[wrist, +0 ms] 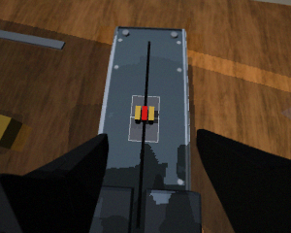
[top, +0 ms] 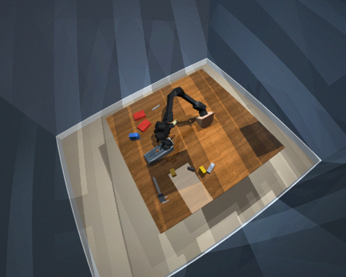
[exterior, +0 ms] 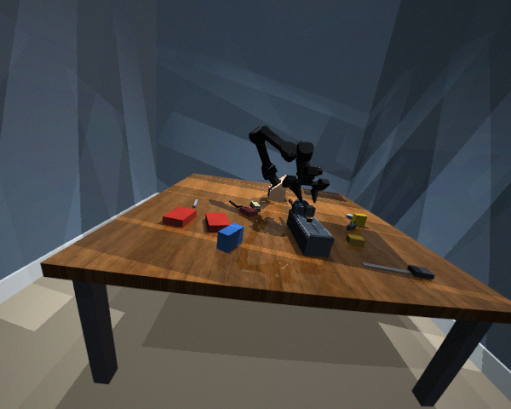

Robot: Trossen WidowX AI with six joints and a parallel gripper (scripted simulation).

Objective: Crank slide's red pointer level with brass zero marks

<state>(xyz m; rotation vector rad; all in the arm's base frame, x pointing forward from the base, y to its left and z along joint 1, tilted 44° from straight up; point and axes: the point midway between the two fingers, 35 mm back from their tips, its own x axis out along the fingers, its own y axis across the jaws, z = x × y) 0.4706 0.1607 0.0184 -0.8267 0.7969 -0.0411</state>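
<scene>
The grey box-shaped machine (top: 150, 157) (exterior: 318, 244) (wrist: 167, 87) has a long slot in its top. In the wrist view the red pointer (wrist: 145, 113) sits between two brass marks, the left one (wrist: 138, 115) and the right one (wrist: 151, 115), and looks level with them. A brown handle (top: 172, 136) (exterior: 290, 201) shows at the machine's arm-side end; the rest of the crank is mostly hidden. My gripper (exterior: 307, 201) (wrist: 152, 138) is open above the machine's dark end blocks (exterior: 303, 208), with nothing seen held between the fingers.
Two red blocks (top: 139, 115) (exterior: 217, 221) and a blue block (top: 134, 136) (exterior: 230, 238) lie to one side. On the other side are yellow blocks (top: 173, 172) (top: 202, 169), a dark cylinder (top: 191, 168) and a long-handled tool (top: 157, 186) (exterior: 420, 271).
</scene>
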